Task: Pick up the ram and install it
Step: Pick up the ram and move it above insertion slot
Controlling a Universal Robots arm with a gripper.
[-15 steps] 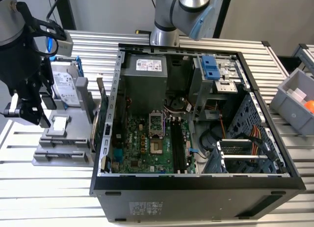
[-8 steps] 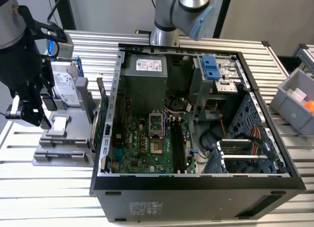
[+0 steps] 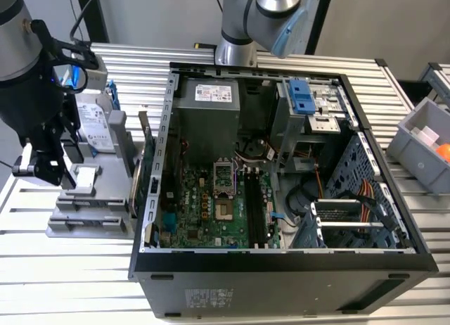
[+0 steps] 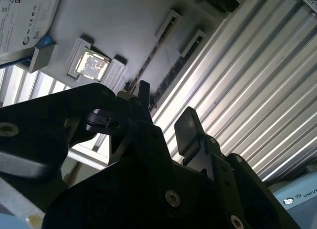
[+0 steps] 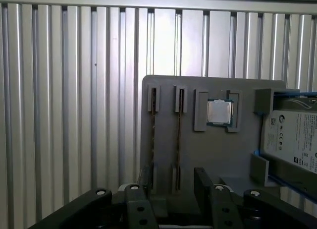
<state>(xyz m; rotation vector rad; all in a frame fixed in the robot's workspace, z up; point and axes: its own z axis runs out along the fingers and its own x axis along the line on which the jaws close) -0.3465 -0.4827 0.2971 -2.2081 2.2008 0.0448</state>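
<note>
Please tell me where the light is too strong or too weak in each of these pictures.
In the second wrist view the processor glares white and the gripper is a dark shape against the shining table; in the first wrist view the table's middle ribs look washed out; in the exterior view the computer case is dim inside.

Soft, even light fills the exterior view, though the computer case (image 3: 281,283) is shadowed inside. In the second wrist view the end effector (image 4: 166,110) is a black silhouette against glare on the ribbed desk (image 4: 257,80), and the chip (image 4: 92,66) flashes white.
</note>
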